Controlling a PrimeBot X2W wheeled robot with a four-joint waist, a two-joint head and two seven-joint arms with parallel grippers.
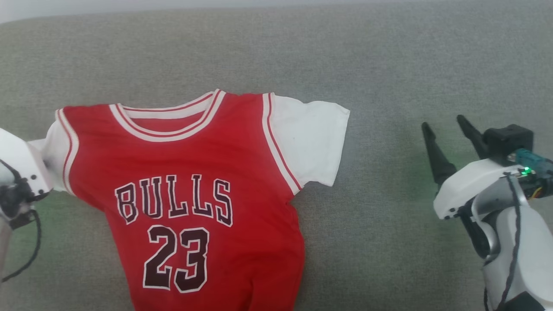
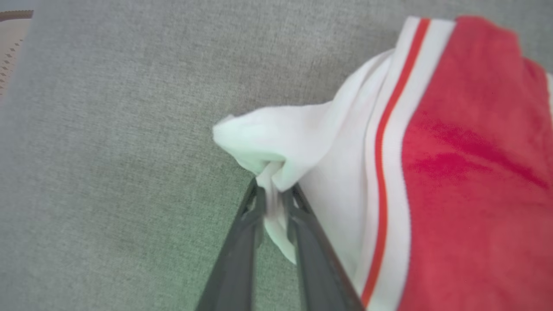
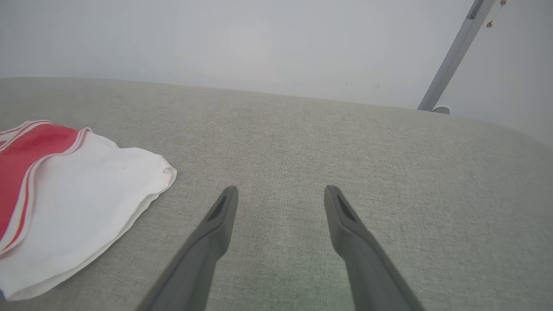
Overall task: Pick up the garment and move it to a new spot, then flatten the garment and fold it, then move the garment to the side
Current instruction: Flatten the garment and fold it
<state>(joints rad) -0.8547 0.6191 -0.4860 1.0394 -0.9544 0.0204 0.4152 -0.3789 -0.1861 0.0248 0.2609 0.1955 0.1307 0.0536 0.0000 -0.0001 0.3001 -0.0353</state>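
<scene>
The garment [image 1: 194,172], a red jersey with white sleeves and dark "BULLS 23" lettering, lies chest up on the grey fabric surface [image 1: 380,65], its hem running off the bottom of the head view. My left gripper [image 2: 273,190] is shut on the bunched edge of the white sleeve [image 2: 302,142] at the garment's [image 2: 466,172] left side. In the head view my pale left wrist [image 1: 19,168] covers those fingers. My right gripper [image 1: 443,121] stands open above the bare surface, well right of the other white sleeve [image 1: 311,138]. Between its fingers [image 3: 281,189] there is nothing; the garment [image 3: 65,207] lies to its left.
The grey fabric surface [image 3: 345,142] stretches wide behind and to the right of the garment. A pale wall rises past its far edge, with a slanted metal pole [image 3: 453,56] at the right. A brown patterned strip [image 2: 11,34] shows beyond the surface's left edge.
</scene>
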